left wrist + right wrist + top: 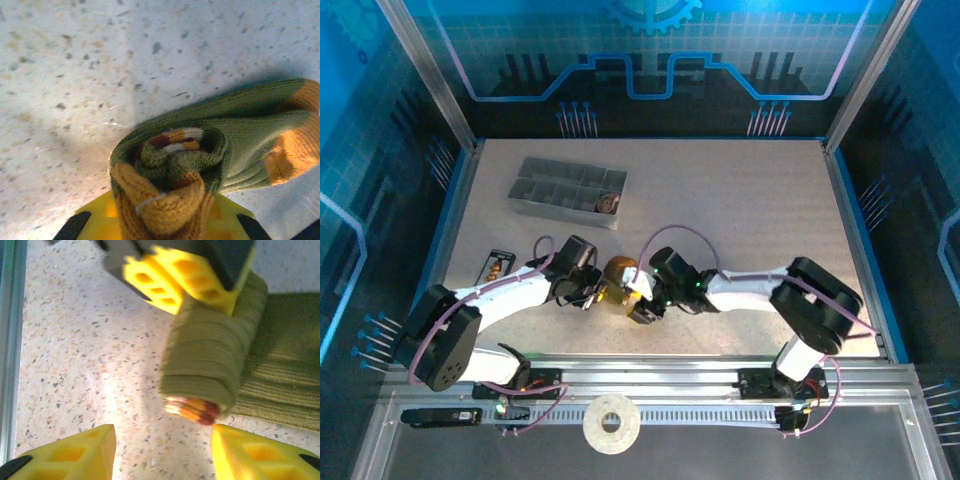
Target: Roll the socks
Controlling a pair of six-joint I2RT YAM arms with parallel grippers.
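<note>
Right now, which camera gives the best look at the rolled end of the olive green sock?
Left wrist. The olive green sock is close and sharp there, its coiled end facing the lens with stripes and mustard toe. Right wrist shows the roll side-on and slightly blurred; top external shows it as a small lump.

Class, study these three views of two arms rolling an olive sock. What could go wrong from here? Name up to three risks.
1. The left fingers alone clamp the sock roll; the right fingers stand open near its striped end, so that end may unwind.
2. The unrolled part lies flat on the table; a tug could drag it instead of rolling it.
3. Both sets of fingers sit close together and could bump.
</note>
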